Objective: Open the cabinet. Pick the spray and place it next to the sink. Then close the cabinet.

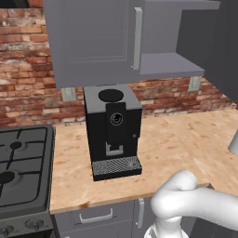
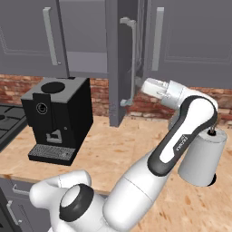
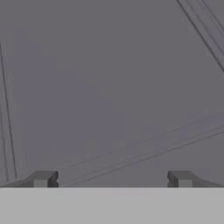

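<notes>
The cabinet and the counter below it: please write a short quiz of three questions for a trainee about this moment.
1. True or false: one door of the cabinet stands open.
2. What stands on the counter below the cabinet? A) coffee machine B) toaster C) kettle
3. In the hand view, how do the fingertips of the gripper stand?

Key: 1 true. 2 A, the black coffee machine. 3 Wide apart, nothing between them, facing a grey panel.

coffee machine point(image 1: 113, 132): black, upright on worktop point(image 1: 176, 144) | stove point(image 1: 23, 172): left | brick wall point(image 1: 23, 69): behind | drawers point(image 1: 97, 216): below
</notes>
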